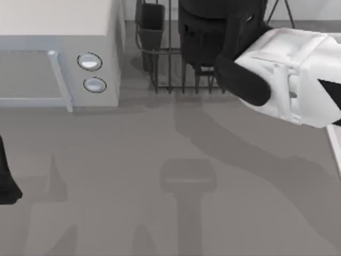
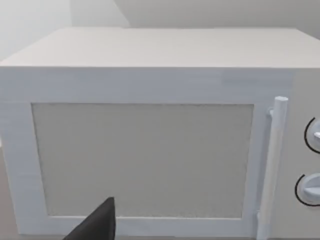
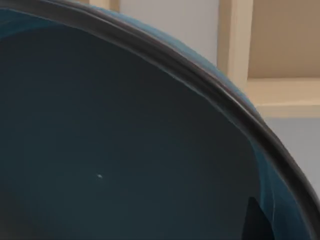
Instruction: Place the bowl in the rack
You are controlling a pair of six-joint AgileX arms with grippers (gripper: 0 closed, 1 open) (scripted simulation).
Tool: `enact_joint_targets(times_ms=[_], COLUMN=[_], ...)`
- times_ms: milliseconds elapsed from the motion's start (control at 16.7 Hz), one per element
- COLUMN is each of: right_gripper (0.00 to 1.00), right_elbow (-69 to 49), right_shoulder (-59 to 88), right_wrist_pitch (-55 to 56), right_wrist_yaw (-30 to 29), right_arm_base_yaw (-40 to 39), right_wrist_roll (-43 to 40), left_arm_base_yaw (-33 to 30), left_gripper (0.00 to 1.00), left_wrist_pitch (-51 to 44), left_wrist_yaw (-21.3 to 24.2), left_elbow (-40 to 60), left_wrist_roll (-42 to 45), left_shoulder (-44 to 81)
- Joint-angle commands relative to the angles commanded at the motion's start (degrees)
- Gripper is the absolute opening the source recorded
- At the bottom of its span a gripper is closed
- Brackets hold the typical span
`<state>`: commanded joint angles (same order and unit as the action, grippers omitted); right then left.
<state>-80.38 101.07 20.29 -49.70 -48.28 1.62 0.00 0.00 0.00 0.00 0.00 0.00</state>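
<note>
The bowl (image 3: 125, 140) is dark blue with a darker rim and sits right against the camera in the right wrist view. One dark fingertip (image 3: 255, 220) rests against its inner wall near the rim. My right gripper (image 1: 210, 40) hangs over the rack (image 1: 165, 80) at the table's back, shut on the bowl. The rack is dark wire with thin upright bars and a dark utensil cup (image 1: 151, 21) at its left corner. My left arm (image 1: 6, 184) stays parked at the table's left edge, its gripper open, with one finger (image 2: 97, 225) in the left wrist view.
A white microwave (image 1: 58, 58) with two round knobs (image 1: 89, 62) and a bar handle (image 2: 272, 165) stands at the back left, beside the rack. The grey tabletop (image 1: 160, 176) spreads across the front. A pale wall with beige framing (image 3: 240, 40) lies behind the bowl.
</note>
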Motion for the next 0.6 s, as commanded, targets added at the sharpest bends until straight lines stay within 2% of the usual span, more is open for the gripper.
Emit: enact_joint_targets(times_ms=[300,600], right_gripper=[0.00,0.00], right_elbow=[3.1,4.0], right_shoulder=[13.2,16.1], right_wrist_pitch=[16.8,19.9], right_wrist_yaw=[9.2,11.6], right_arm_base_yaw=[9.6,12.1], right_wrist_roll=[-0.4,-0.6], left_arm_base_yaw=[0.0,0.0], left_gripper=[1.00,1.00], left_wrist_pitch=[0.0,0.0], left_wrist_yaw=[0.0,0.0], left_elbow=[0.0,0.0], left_wrist_roll=[0.0,0.0], left_shoulder=[0.0,0.0])
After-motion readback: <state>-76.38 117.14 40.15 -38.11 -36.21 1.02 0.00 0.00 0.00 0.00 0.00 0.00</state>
